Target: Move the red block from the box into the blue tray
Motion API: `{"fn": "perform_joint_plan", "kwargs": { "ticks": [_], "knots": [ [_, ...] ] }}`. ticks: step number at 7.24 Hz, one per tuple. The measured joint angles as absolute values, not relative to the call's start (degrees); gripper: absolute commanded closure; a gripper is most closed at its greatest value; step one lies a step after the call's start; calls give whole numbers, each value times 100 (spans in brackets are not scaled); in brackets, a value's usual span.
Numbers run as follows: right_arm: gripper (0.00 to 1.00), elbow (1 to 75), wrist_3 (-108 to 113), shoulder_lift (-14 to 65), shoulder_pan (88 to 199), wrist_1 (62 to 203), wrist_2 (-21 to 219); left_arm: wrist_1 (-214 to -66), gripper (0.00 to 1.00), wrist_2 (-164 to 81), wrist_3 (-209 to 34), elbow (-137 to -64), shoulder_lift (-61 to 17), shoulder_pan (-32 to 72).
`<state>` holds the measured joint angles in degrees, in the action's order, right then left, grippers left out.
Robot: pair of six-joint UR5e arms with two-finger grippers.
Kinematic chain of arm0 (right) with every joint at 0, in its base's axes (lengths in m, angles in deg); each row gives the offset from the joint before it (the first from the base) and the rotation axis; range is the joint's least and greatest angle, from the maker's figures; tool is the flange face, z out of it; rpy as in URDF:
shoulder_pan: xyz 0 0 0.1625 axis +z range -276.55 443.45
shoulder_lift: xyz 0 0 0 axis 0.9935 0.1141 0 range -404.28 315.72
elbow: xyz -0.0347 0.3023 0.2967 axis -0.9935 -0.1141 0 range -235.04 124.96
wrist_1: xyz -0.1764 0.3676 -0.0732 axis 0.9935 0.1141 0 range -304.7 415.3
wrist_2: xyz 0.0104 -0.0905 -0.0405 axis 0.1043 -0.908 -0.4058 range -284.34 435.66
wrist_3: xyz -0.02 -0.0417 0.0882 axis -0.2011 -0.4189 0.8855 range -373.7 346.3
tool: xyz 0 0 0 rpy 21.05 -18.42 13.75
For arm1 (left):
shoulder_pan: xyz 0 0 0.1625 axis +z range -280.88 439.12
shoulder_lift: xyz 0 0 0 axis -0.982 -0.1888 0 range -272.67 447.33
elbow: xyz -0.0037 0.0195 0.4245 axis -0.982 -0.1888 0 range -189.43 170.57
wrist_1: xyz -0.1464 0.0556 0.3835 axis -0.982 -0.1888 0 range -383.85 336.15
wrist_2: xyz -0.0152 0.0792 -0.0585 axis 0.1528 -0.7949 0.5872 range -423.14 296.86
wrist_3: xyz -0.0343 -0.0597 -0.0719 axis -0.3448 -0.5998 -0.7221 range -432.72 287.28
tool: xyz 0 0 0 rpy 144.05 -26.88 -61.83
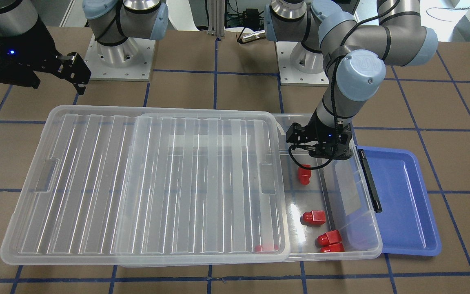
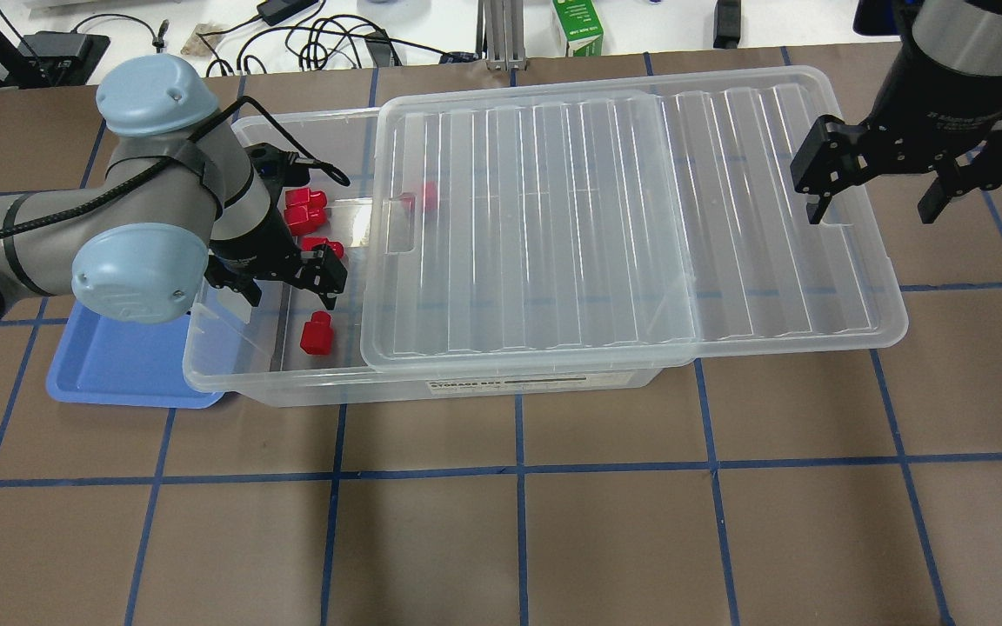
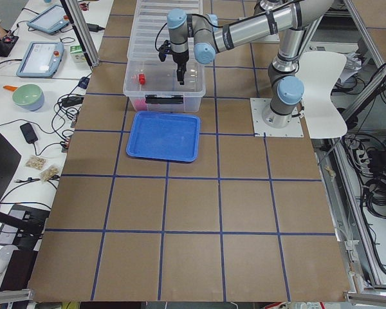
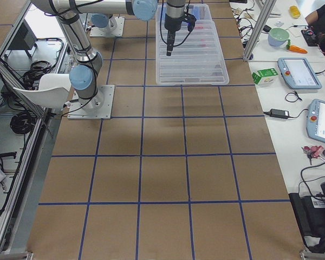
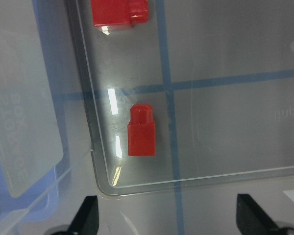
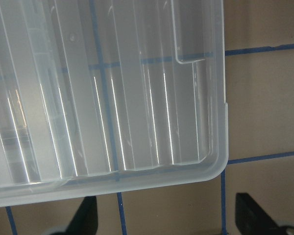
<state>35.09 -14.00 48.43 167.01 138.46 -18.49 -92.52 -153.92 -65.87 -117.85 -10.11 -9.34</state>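
Note:
The clear box (image 2: 249, 382) lies with its ribbed lid (image 2: 623, 217) slid toward my right, so its left end is uncovered. Several red blocks lie there; one (image 2: 317, 333) (image 1: 303, 174) is nearest me, and one (image 2: 427, 196) sits under the lid. My left gripper (image 2: 286, 291) (image 1: 320, 151) is open and empty above the uncovered end. In the left wrist view a block (image 5: 141, 130) lies near the box corner, ahead of the open fingertips (image 5: 88, 215). The blue tray (image 2: 118, 365) (image 1: 402, 196) sits empty beside the box's latch end. My right gripper (image 2: 888, 196) (image 6: 169, 220) is open above the lid's right end.
A black latch (image 1: 369, 179) is on the box's short end, next to the tray. The arm bases (image 1: 118, 53) stand behind the box. A green carton (image 2: 577, 26) and cables lie on the bench past the table's far edge. Blue tape lines grid the brown tabletop.

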Motion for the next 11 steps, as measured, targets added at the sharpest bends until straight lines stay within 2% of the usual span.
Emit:
{"fn": "perform_joint_plan", "kwargs": {
  "ticks": [5,11],
  "knots": [
    [0,3468,-1351,5015,16713,13849,-1751,-8587,0,-15385,-6594,-12134,-1308,-925],
    [0,3532,-1355,5184,16744,13825,-1420,-8217,0,-15382,-6590,-12233,-1686,-898]
  ]
}}
